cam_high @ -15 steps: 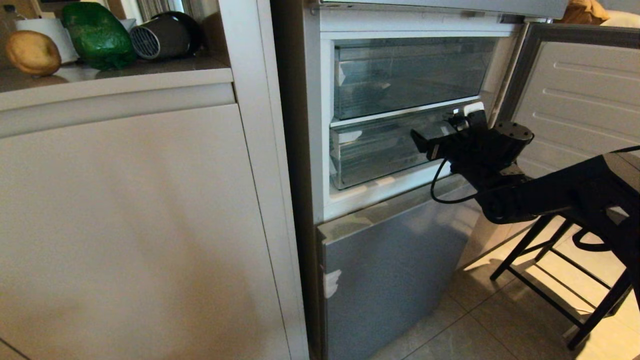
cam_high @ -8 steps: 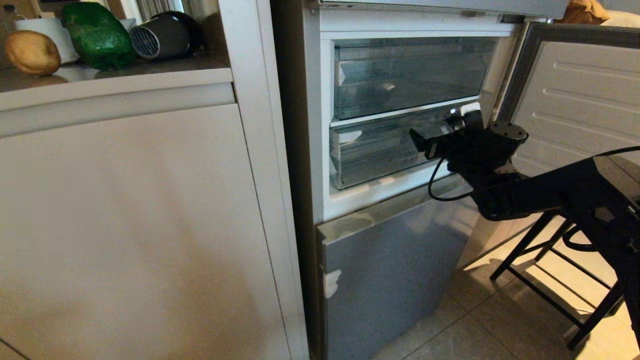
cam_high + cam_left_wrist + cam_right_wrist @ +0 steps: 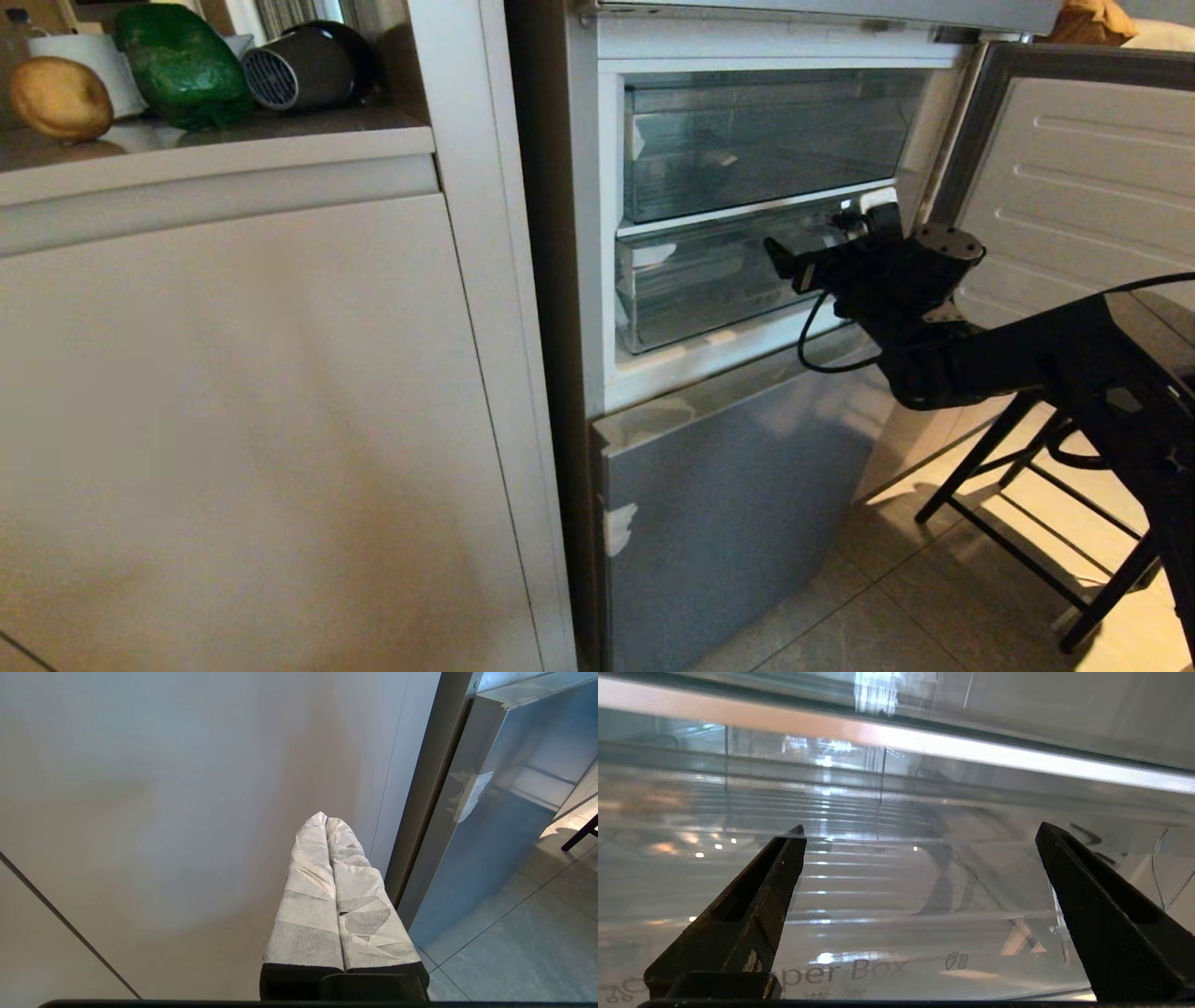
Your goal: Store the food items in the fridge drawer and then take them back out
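The tan potato and the green bell pepper lie on the counter at the far left, away from both arms. In the open fridge sit two clear drawers; the lower fridge drawer is pushed in. My right gripper hangs at the right end of that drawer's front. In the right wrist view it is open and empty, facing the drawer's clear front wall. My left gripper is shut with nothing in it, its white-wrapped fingers pointing at the beige cabinet door.
The fridge door stands open at the right. A black chair frame is on the tiled floor below my right arm. A black round appliance and a white mug share the counter. The upper clear drawer is shut.
My right gripper has barely moved at the lower drawer's front, still open. The left arm and the food have not moved.
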Tool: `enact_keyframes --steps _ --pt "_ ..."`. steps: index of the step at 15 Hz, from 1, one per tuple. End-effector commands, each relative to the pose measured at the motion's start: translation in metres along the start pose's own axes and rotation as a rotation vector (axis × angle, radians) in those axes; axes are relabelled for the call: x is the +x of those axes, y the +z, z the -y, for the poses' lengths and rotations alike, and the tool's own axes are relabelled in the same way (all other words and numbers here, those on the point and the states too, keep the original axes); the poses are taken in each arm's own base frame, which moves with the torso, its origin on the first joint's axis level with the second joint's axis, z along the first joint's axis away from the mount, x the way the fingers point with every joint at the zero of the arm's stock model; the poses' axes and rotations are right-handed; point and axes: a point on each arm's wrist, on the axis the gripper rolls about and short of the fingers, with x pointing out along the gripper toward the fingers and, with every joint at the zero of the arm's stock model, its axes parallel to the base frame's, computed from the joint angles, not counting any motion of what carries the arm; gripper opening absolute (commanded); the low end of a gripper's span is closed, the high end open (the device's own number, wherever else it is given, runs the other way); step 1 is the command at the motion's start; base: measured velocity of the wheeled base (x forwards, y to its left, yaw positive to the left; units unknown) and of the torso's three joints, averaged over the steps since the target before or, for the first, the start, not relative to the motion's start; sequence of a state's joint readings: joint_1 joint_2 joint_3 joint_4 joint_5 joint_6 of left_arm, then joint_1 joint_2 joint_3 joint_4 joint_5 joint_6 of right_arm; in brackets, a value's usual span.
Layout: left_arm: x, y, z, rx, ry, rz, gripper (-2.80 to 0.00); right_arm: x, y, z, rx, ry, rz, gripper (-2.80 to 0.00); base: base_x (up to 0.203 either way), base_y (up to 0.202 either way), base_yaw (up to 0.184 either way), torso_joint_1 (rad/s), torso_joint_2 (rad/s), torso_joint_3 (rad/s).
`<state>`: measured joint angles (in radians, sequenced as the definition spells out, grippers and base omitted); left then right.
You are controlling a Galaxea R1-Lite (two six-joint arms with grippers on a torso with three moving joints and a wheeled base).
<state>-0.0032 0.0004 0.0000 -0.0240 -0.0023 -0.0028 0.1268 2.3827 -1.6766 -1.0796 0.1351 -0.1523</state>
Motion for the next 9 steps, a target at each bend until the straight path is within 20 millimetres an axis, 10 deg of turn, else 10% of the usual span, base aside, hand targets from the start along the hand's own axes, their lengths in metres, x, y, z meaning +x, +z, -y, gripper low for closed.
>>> enact_keyframes --steps 1,9 --pt "0.001 -0.003 0.0 0.0 -0.001 -0.01 -2.8 0.0 0.005 0.0 -0.003 -0.001 0.016 0.0 0.0 0.0 0.0 0.0 0.0 0.0" --pt "0.001 -0.003 0.0 0.0 0.0 -0.01 -2.8 -0.009 0.022 0.002 -0.009 -0.007 0.049 0.0 0.0 0.0 0.0 0.0 0.0 0.0"
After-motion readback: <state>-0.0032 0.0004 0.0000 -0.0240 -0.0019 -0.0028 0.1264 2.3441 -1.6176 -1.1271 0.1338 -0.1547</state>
